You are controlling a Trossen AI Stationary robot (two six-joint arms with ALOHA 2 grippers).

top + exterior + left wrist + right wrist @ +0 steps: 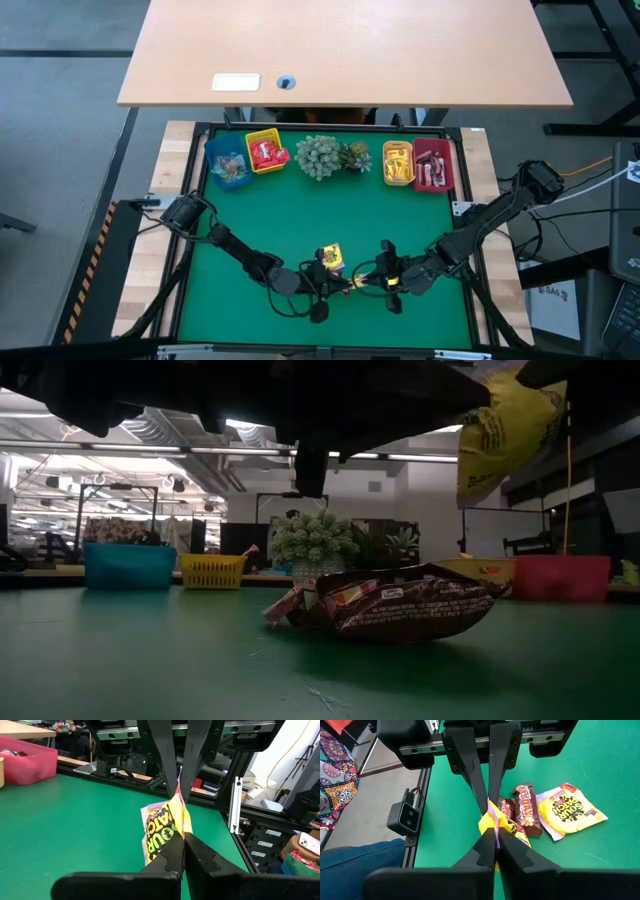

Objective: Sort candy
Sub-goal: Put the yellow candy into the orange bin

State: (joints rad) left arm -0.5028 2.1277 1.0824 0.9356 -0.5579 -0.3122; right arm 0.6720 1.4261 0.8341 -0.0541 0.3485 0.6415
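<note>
Both my left gripper (pixel 179 847) and right gripper (pixel 495 840) are clamped on one yellow packet (pixel 167 827) held above the mat's front, so one should let go before I carry it.

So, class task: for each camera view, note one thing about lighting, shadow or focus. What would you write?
Low view: backlit by ceiling lights, so the arms overhead are near-black silhouettes and the brown candy bar looks dim. High view: even light, no strong shadows on the green mat. Left wrist view: the yellow packet is sharp. Right wrist view: the near fingers look soft.
</note>
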